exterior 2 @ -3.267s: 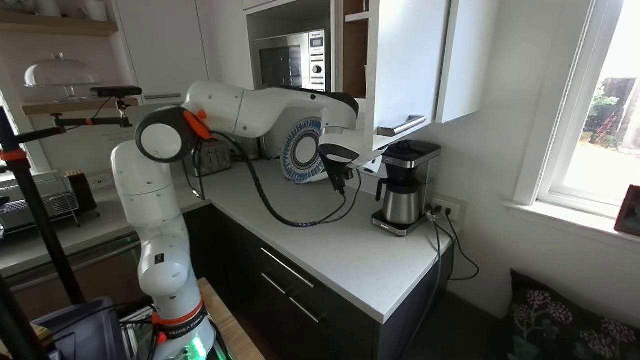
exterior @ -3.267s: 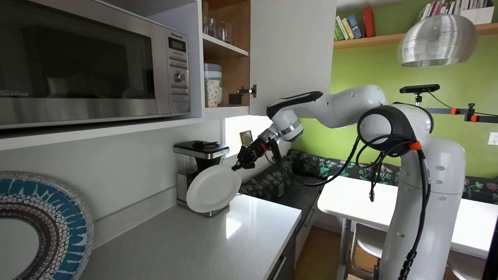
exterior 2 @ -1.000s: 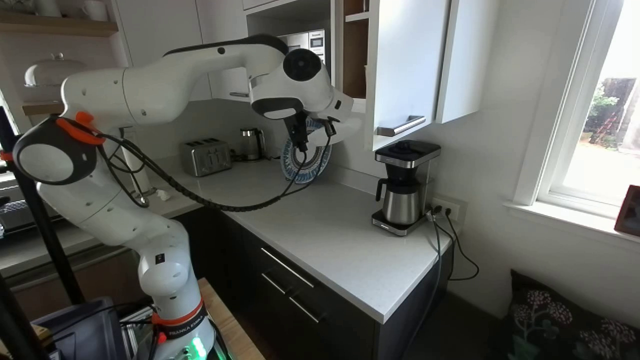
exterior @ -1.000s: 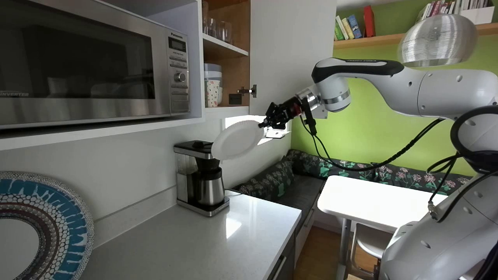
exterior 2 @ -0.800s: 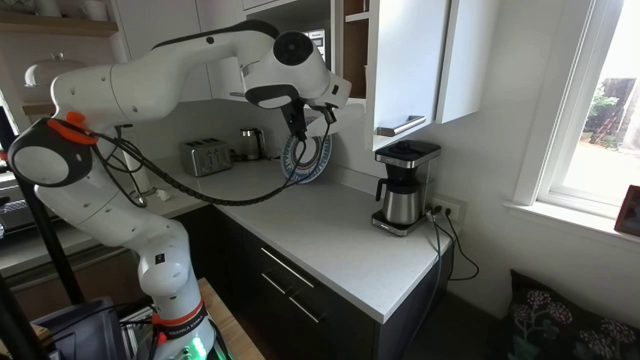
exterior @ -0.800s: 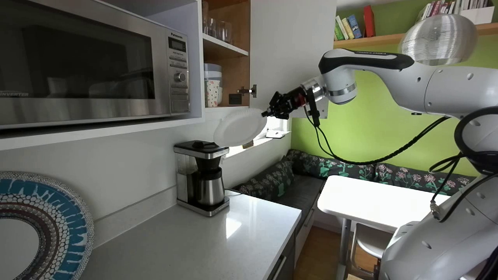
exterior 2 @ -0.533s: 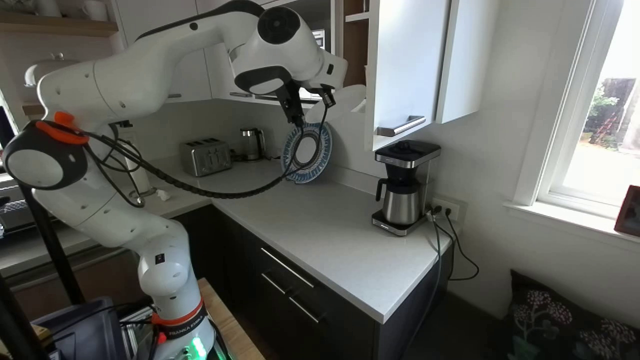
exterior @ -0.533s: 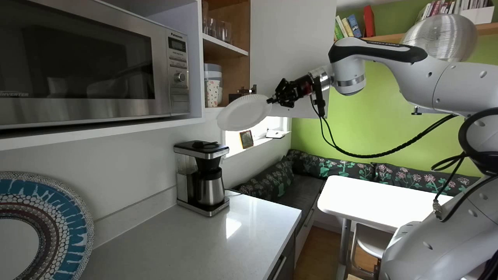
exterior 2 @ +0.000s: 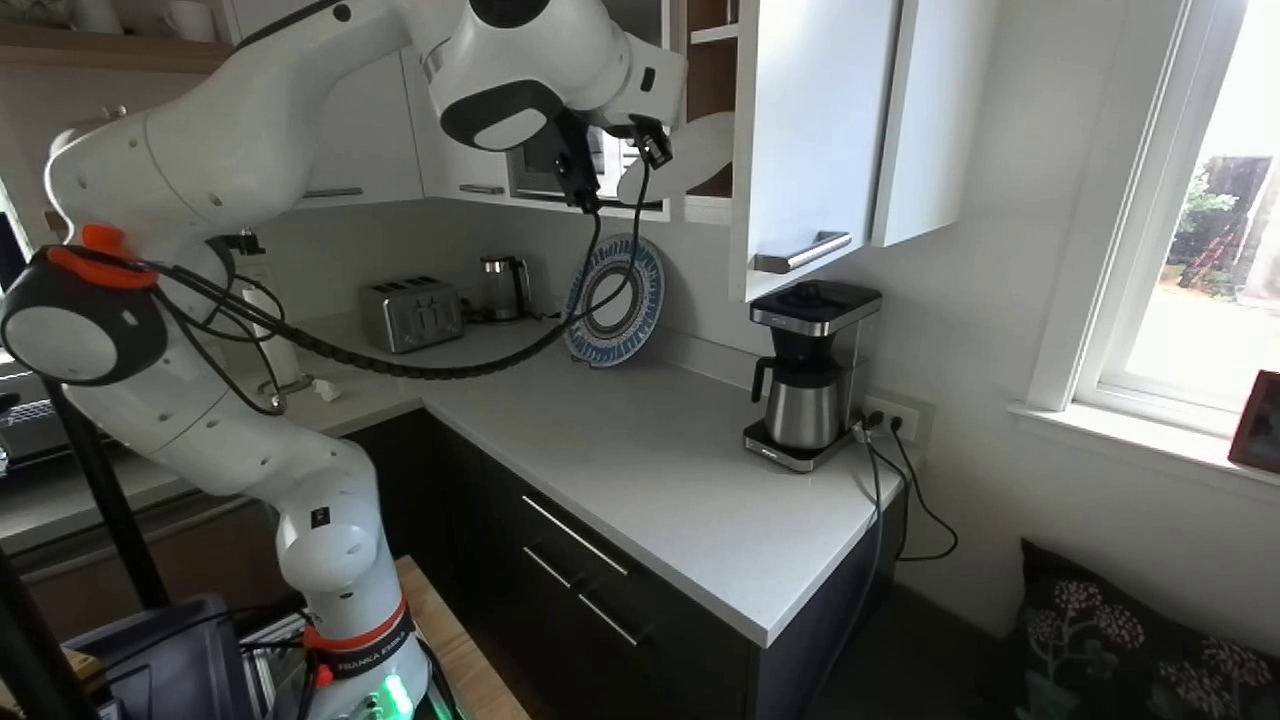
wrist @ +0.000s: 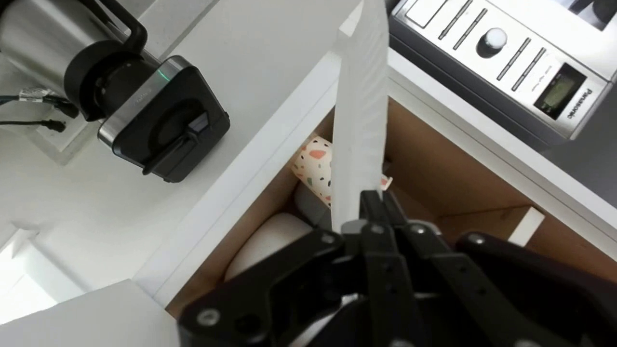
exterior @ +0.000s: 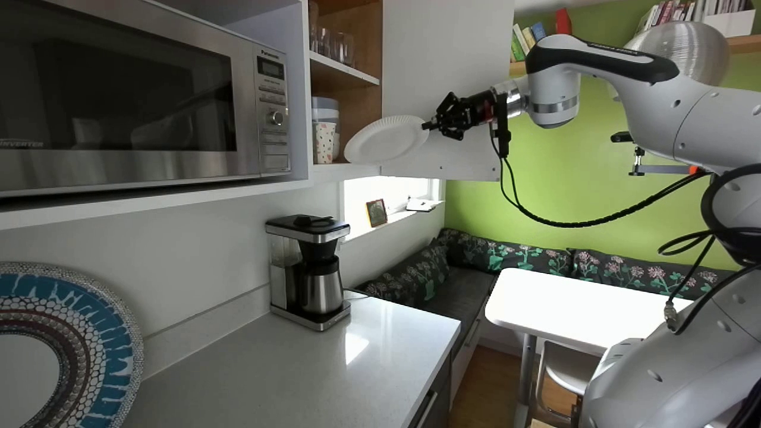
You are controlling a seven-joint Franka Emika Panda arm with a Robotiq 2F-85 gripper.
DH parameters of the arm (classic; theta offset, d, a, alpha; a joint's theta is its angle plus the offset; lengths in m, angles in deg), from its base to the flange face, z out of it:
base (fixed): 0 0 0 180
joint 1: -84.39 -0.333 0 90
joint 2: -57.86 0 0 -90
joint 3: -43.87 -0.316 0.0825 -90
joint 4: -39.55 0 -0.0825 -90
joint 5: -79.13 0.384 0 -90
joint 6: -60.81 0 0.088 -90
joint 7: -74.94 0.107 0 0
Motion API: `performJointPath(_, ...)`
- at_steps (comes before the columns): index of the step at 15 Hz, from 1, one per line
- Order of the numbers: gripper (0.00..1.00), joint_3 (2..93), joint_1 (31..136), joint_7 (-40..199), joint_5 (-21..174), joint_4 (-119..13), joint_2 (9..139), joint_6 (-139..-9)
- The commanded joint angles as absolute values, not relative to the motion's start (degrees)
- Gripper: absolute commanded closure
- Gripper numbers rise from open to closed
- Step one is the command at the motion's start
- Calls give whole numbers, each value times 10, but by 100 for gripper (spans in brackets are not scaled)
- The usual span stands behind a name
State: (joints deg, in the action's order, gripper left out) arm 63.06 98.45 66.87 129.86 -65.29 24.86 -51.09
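I see glasses and a speckled cup inside the open cupboard; before it, the gripper pinches a white plate tight, higher than the coffee maker.

Claw, white plate risen from coffee maker level to open cupboard level.

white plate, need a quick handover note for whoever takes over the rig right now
Gripper: shut on the rim of the white plate.
Where: white plate tilted, in the air in front of the cabinet, whose door stands open; a speckled cup is inside.
Done: white plate gripped, up off the counter.
Left: white plate not yet set down or released.
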Motion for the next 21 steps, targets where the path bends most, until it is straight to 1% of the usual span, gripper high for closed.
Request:
performJointPath(1, 100, 652, 968, 682, 1319, -629, 248, -503)
performJointPath(5, 100, 664, 966, 674, 1343, -609, 245, -510)
performJointPath(10, 100, 673, 953, 657, 1426, -607, 250, -536)
performJointPath(16, 100, 655, 961, 682, 1493, -613, 283, -607)
performJointPath(21, 100, 641, 962, 700, 1521, -601, 321, -632)
